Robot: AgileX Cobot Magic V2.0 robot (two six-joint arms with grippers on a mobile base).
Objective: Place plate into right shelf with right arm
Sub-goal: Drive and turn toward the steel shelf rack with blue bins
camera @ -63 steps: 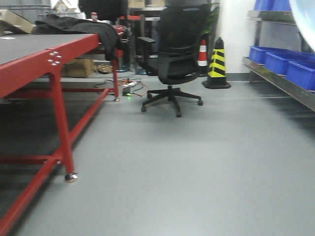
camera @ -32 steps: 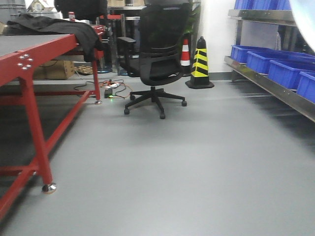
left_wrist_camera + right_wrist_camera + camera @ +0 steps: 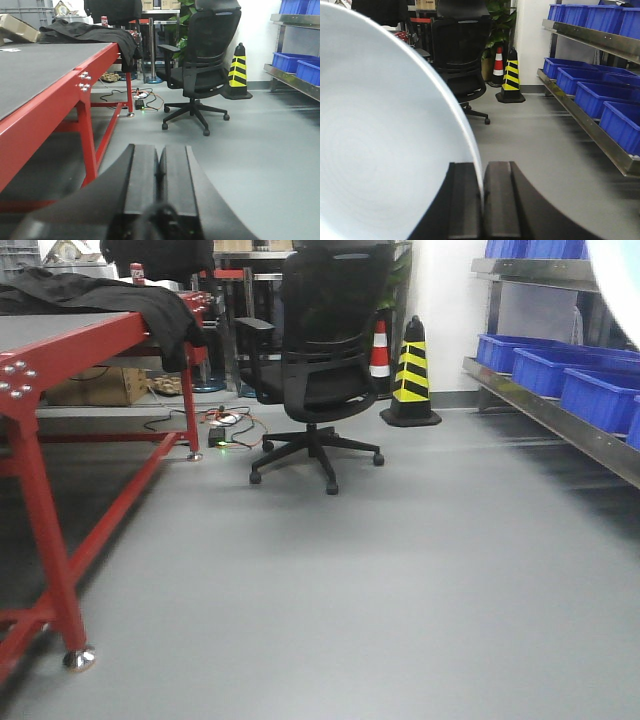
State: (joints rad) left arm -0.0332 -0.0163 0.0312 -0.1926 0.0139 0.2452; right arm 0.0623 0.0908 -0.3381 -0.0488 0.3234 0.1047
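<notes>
In the right wrist view the right gripper (image 3: 482, 200) has its two black fingers (image 3: 465, 200) pinched together on the lower edge of the plate (image 3: 380, 140). The plate stands almost on edge between them, its pale, faintly blue face filling the left half of that view and its rim curving up and away from the fingers. From the front camera only a blurred pale sliver of the plate shows, in the upper right corner (image 3: 615, 280), in front of the rack. The left gripper (image 3: 160, 180) has its fingers pressed flat against each other with nothing between them, pointing out past the near corner of the red-framed table (image 3: 50, 85). Beyond both grippers lies bare grey floor (image 3: 400, 570). Along the right side of the room runs the right shelf (image 3: 592, 132), its shiny steel front lip slanting away toward the wall, with blue bins (image 3: 620, 125) lined up on it and a second steel level of blue bins above; the plate is held off to the left of this rack and does not touch it. On the left side the table stretches back, and a black garment (image 3: 110, 295) lies heaped on its far end. Farther off, in the middle of the room, a black office chair (image 3: 320, 350) stands on its wheeled base. Just behind it to the right a black-and-yellow striped cone (image 3: 412, 370) sits near the white wall, with a red-and-white cone (image 3: 379, 350) beside it, partly hidden by the chair.
</notes>
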